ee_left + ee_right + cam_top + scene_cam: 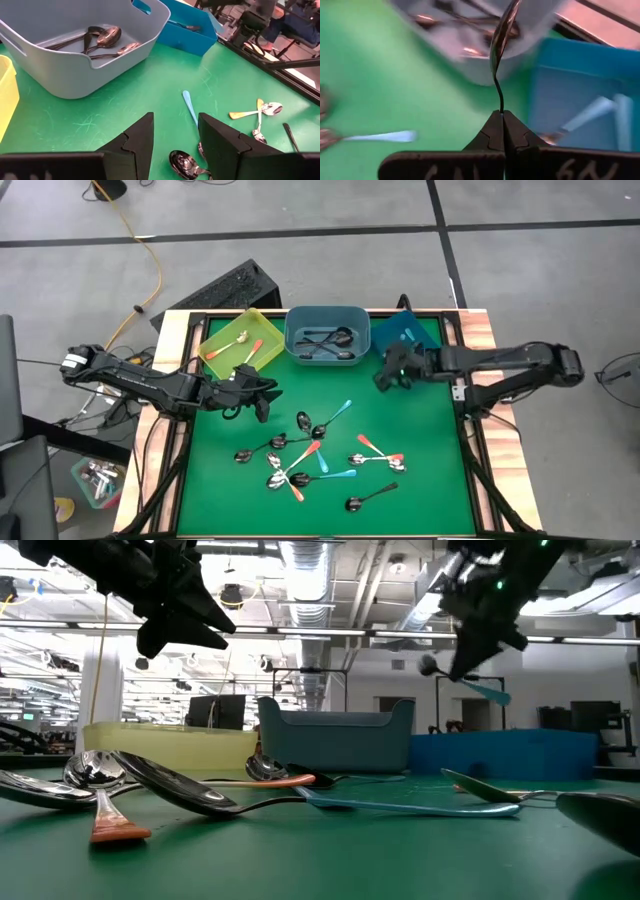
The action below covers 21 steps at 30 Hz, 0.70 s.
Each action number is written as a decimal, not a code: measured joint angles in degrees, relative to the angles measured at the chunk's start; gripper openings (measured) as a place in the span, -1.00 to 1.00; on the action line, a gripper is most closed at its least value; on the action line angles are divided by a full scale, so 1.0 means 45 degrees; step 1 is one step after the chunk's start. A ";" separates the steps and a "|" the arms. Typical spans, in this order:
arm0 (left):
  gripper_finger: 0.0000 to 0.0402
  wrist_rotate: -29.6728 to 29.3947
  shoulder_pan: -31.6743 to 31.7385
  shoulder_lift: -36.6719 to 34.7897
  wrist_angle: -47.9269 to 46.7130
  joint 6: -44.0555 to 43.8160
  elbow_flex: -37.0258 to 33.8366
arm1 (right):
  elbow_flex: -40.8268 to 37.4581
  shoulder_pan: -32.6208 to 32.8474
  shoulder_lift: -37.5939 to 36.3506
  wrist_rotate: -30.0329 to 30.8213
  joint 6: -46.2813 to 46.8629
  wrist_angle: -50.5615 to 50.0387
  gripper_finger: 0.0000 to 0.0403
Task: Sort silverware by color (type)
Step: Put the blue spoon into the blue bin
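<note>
One teal-handled spoon with a shiny metal bowl [500,37] is up off the table. The right gripper [502,116] pinches it by the thin handle, with its fingers pressed tight together. From above, that gripper sits at the near corner of the bright blue plastic bin [420,330], just beside the grey-blue plastic bin [325,330]. The arm reaches in from the right edge, roughly level.

Expect these spoons to be light, stiff and slick. The bowl end likely carries most of the weight, so a pinch near the handle's tip may let the spoon swivel, and it already stands edge-on from the fingertips. I judge that a hold across the flat faces at mid-handle would be the safest for you. The coloured handles probably offer more friction than bare metal.

Your left gripper [176,124] hovers high over the green mat [430,470] with its fingers spread and nothing between them. Just past its fingertips lie a pale blue-handled spoon [189,106] and a dark metal spoon [182,164]. That arm stretches in from the left side towards the table's middle.

The loose spoons [320,455] are scattered across the middle of the mat, several touching or crossing. The yellow plastic bin [222,355] and the grey-blue one already hold a few.
</note>
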 joint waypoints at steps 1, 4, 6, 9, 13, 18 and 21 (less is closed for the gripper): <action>-0.31 -0.0004 0.0000 0.0000 0.0000 0.0000 0.0000 | 0.0000 -0.0406 0.0080 0.0085 0.0009 -0.0297 -1.00; -0.31 -0.0004 0.0000 0.0000 -0.0011 0.0000 0.0000 | -0.0004 -0.1615 0.0395 0.0309 0.0204 -0.0985 -1.00; -0.31 -0.0008 0.0000 0.0000 -0.0055 -0.0002 0.0000 | -0.0005 -0.2379 0.0738 0.0297 0.0108 -0.1015 -1.00; -0.31 -0.0008 0.0000 0.0000 -0.0165 -0.0017 0.0000 | -0.0005 -0.3264 0.1337 0.0264 -0.0499 -0.1043 -1.00; -0.31 -0.0004 0.0000 0.0000 -0.0396 -0.0308 0.0000 | -0.0005 -0.4152 0.2410 -0.0017 -0.1110 -0.1101 -1.00; -0.31 0.0034 0.0000 0.0000 -0.0418 -0.0330 0.0000 | -0.0005 -0.4788 0.3823 -0.0341 -0.2107 -0.1120 -1.00; -0.31 0.0098 0.0000 0.0000 -0.0524 -0.0347 0.0000 | -0.0005 -0.5168 0.4555 -0.0727 -0.2505 -0.0977 -1.00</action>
